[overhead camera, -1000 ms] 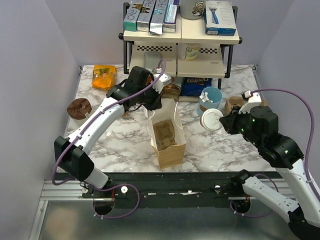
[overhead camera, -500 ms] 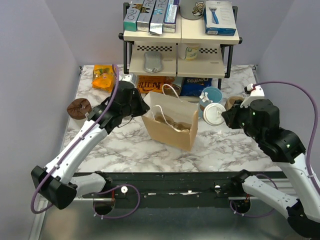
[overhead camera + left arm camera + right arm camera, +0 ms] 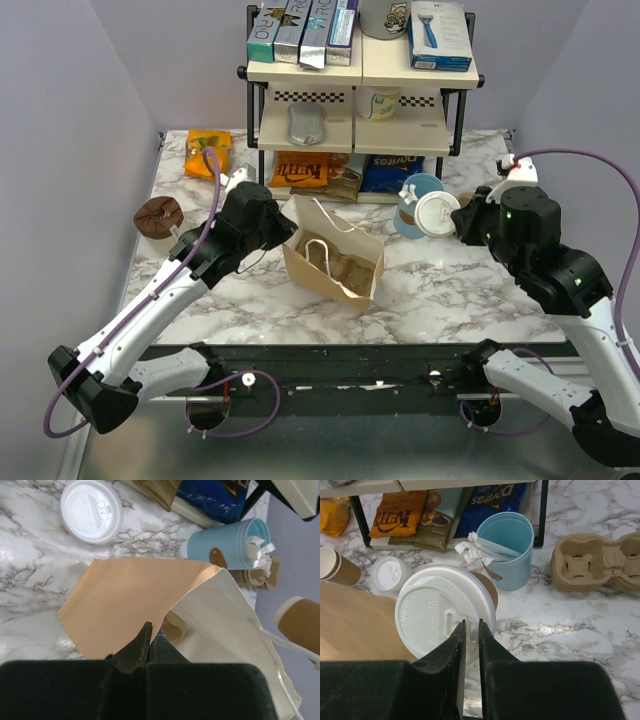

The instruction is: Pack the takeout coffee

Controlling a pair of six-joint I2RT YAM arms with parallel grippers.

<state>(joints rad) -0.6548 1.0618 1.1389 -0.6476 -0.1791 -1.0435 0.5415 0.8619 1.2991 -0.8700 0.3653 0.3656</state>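
The takeout coffee (image 3: pixel 434 212), a tan cup with a white lid (image 3: pixel 445 611), hangs above the table right of the brown paper bag (image 3: pixel 335 262). My right gripper (image 3: pixel 454 221) is shut on the lid's rim (image 3: pixel 470 626). The bag leans over with its mouth open up and to the right. My left gripper (image 3: pixel 287 232) is shut on the bag's left top edge (image 3: pixel 148 631). In the left wrist view the bag (image 3: pixel 120 597) fills the middle and the coffee (image 3: pixel 301 624) shows at the right edge.
A light-blue cup (image 3: pixel 417 196) stands just behind the coffee, with a cup carrier (image 3: pixel 600 562) to its right. A loose white lid (image 3: pixel 390 574) and a lidless tan cup (image 3: pixel 335 566) sit left of it. A shelf rack (image 3: pixel 360 95) with snack bags stands at the back.
My left gripper has swung the bag round and tipped it over, moving left and nearer. My right gripper has carried the coffee a little back and to the right.
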